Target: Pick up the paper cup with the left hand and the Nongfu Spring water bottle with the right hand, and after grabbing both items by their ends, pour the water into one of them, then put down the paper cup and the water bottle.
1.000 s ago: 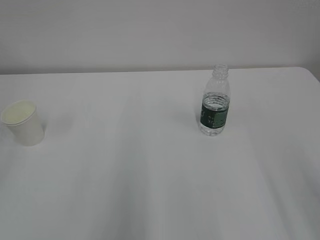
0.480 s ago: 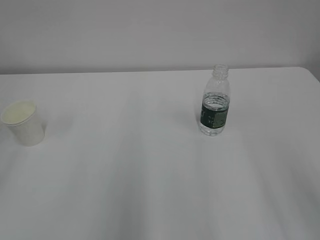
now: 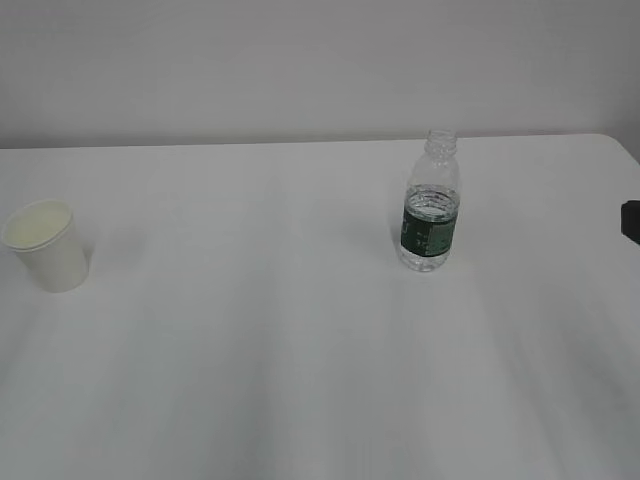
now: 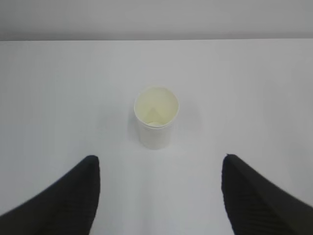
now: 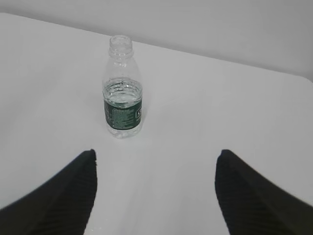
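Exterior view: the small white tapered paper cup (image 3: 46, 245) is standing upright at the far left of the white table (image 3: 250, 360), its pale cream inside showing. The small clear plastic Nongfu Spring water bottle (image 3: 431, 203) with its dark green label band is standing upright right of centre, uncapped, well apart from the cup; the water (image 3: 431, 210) is sitting at about the top of the label. A dark edge is showing at the right border of this view, too little to identify; neither arm is otherwise showing here. Left wrist view: the left gripper (image 4: 159, 196) is looking down at a slant over the table, its two dark ribbed fingers (image 4: 63, 200) spread wide at the bottom corners and gripping nothing. The cup is sitting ahead, centred between them and clear of both. Right wrist view: the right gripper (image 5: 155, 193) is posed likewise, its fingers (image 5: 254, 196) standing wide apart and empty. The bottle is standing ahead, left of the midline, nearer the left finger, touching neither.
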Available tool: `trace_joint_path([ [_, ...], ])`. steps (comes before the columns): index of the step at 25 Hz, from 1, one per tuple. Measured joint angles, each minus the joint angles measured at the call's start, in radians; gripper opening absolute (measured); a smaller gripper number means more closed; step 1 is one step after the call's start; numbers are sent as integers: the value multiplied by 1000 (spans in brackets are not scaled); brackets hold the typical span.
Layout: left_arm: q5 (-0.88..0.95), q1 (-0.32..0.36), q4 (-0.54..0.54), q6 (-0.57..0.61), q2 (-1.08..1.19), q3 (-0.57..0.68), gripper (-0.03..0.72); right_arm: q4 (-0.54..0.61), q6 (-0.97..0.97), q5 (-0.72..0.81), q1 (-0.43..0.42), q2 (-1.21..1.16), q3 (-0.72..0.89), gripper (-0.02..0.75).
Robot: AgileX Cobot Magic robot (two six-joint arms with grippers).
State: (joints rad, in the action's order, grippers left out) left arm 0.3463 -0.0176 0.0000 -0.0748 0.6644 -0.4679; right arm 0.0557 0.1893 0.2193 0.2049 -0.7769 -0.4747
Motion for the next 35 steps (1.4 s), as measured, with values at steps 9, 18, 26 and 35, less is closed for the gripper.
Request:
trace_joint_path([
  [9, -148, -4, 7, 0, 11, 10, 548, 0, 0, -68, 0, -37, 0, 573],
  [18, -269, -5, -14, 0, 125, 10, 546, 0, 0, -219, 0, -130, 0, 573],
  [26, -412, -5, -16, 0, 304, 10, 540, 0, -2, -321, 0, -260, 0, 573],
  [35, -545, -5, 0, 0, 505, 10, 536, -18, -4, -444, 0, -392, 0, 573],
])
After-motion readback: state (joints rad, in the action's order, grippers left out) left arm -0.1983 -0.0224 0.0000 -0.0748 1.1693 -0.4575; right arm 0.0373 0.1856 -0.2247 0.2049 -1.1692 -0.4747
